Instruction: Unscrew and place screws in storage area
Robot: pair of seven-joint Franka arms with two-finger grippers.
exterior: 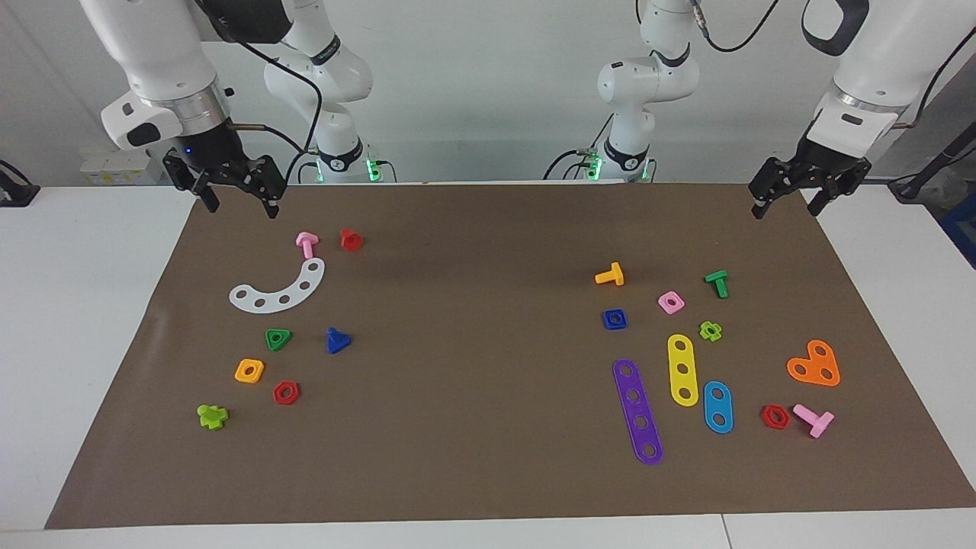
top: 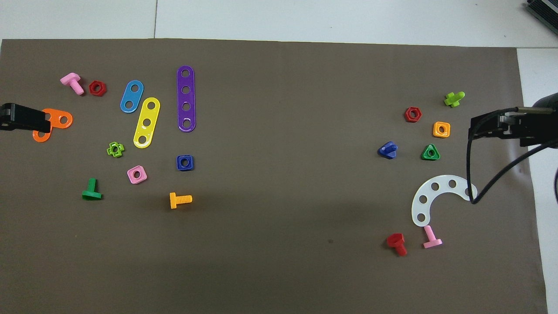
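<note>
The blue screw lies alone on the brown mat, triangular head down. It is in the storage area, beside the green triangular nut, with the white curved strip, orange square nut and red hex nut around it. My right gripper hangs open and empty over the mat's edge by its own base, well clear of the screw. My left gripper waits open and empty over the mat's corner at the left arm's end.
A pink bolt and a red bolt lie near the white strip, and a lime cross nut lies farthest out. Toward the left arm's end are purple, yellow and blue strips, an orange plate, a blue square nut and several bolts and nuts.
</note>
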